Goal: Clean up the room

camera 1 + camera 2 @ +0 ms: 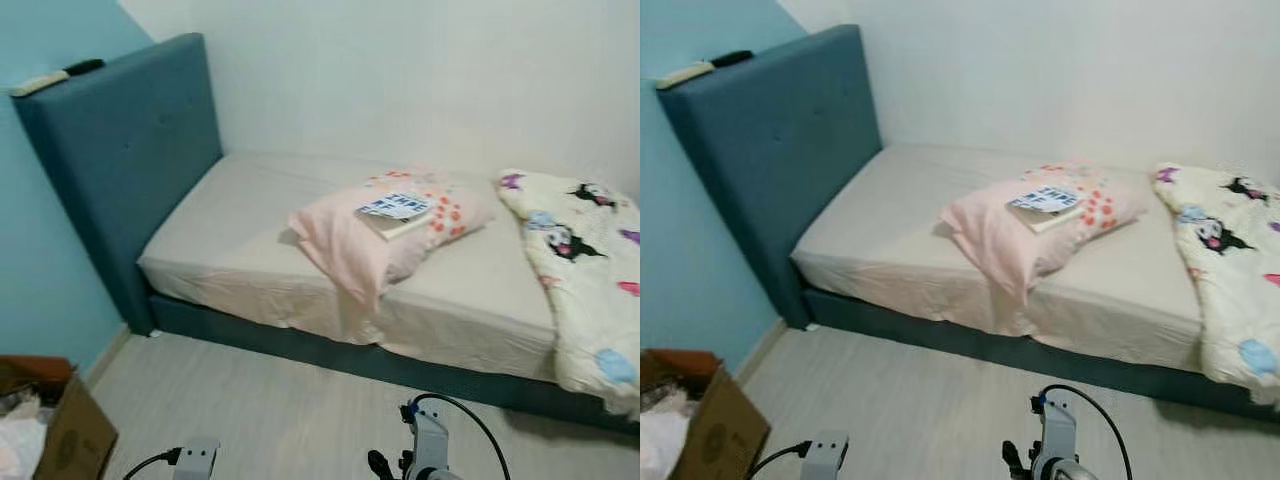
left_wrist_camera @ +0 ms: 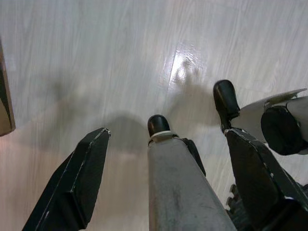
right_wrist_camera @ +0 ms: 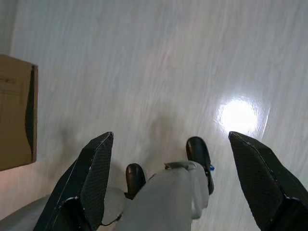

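Black jaws stand apart on both arms, nothing between them. The left gripper [image 2: 163, 159] hangs idle over pale wood-grain floor [image 2: 120, 57], and so does the right gripper [image 3: 168, 159]; both wrist views look down past the robot's own grey legs and black feet.

The right wrist view catches a brown cardboard box [image 3: 17, 110] at its edge. From the head views that box [image 1: 70, 430] sits on the floor by the teal wall, open, with white crumpled stuff [image 1: 18, 440] inside; what it is cannot be told.

Beyond it stands the bed [image 1: 250, 250], beige sheet, teal headboard [image 1: 130, 150]. A pink pillow [image 1: 380, 235] lies skewed near the mattress middle, one corner drooping over the front edge. A book [image 1: 395, 212] rests on top of it. A cartoon-printed quilt [image 1: 580, 270] is heaped at the bed's far end, spilling over the side. On the headboard's top lies a long brush-like thing, part cream, part black.
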### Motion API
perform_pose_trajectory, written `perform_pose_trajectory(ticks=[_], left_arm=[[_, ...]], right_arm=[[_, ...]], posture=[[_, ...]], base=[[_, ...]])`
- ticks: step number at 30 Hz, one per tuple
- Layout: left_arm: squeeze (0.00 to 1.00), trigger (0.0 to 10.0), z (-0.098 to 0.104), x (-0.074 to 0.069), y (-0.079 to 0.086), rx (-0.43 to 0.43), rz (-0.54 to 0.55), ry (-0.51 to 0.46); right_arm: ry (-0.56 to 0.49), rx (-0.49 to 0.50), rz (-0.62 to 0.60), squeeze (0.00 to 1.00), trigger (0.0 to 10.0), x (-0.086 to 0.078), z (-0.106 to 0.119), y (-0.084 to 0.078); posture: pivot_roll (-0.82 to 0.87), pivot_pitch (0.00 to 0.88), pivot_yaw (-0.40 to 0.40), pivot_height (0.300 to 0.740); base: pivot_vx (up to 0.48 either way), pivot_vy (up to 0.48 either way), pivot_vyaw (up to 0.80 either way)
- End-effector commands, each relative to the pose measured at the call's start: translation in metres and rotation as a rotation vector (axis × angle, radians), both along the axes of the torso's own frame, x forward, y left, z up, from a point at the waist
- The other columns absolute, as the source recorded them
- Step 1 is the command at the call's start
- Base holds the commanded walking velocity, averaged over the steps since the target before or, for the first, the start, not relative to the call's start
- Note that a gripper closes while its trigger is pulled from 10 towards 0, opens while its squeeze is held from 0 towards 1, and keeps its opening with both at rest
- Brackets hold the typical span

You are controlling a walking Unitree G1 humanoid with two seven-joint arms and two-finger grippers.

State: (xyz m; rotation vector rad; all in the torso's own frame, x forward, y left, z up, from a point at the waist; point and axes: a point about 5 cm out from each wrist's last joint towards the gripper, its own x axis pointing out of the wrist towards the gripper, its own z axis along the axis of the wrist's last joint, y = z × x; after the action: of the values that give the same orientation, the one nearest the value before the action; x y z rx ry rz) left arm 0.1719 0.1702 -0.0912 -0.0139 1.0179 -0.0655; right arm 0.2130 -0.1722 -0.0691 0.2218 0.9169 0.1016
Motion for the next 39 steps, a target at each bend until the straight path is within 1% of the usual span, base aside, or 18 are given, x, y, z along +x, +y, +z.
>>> perform_pose_trajectory(ticks=[1, 12, 16, 22, 32, 39], left_arm=[[0.00, 10.0, 0.0002, 0.0007, -0.0002, 0.006, -0.009, 0.000], [0.00, 10.0, 0.0019, 0.0042, 0.0003, 0.000, -0.006, -0.012], [0.00, 10.0, 0.0032, 0.0068, -0.0007, -0.010, -0.016, -0.021], [0.00, 10.0, 0.0032, 0.0069, -0.0014, -0.011, -0.021, -0.021], [0.00, 10.0, 0.0025, 0.0054, -0.0014, -0.014, -0.025, -0.015], [0.00, 10.0, 0.0023, 0.0049, -0.0008, -0.013, -0.028, -0.014]], right_arm=[[-0.002, 0.000, 0.004, 0.00, 10.0, -0.0001, 0.0001, -0.0003], [0.003, -0.008, -0.022, 0.00, 10.0, -0.0002, -0.0001, -0.0029], [0.004, -0.010, -0.033, 0.00, 10.0, -0.0005, -0.0002, -0.0044], [0.006, -0.017, -0.029, 0.00, 10.0, -0.0007, -0.0003, -0.0050], [0.011, -0.015, -0.026, 0.00, 10.0, -0.0008, -0.0005, -0.0041], [0.007, -0.007, -0.041, 0.00, 10.0, -0.0007, -0.0004, -0.0041]], posture=[[-0.14, 0.000, -0.025, 0.740], [-0.14, 0.000, -0.021, 0.740], [-0.14, 0.000, -0.021, 0.740], [-0.14, 0.000, -0.022, 0.740], [-0.14, 0.000, -0.023, 0.740], [-0.14, 0.000, -0.022, 0.740]], base=[[0.000, 0.000, 0.00], [0.000, 0.000, 0.00], [0.360, 0.000, 0.00], [0.373, 0.000, 0.00], [0.379, 0.000, -0.72], [0.379, 0.000, 0.00]])
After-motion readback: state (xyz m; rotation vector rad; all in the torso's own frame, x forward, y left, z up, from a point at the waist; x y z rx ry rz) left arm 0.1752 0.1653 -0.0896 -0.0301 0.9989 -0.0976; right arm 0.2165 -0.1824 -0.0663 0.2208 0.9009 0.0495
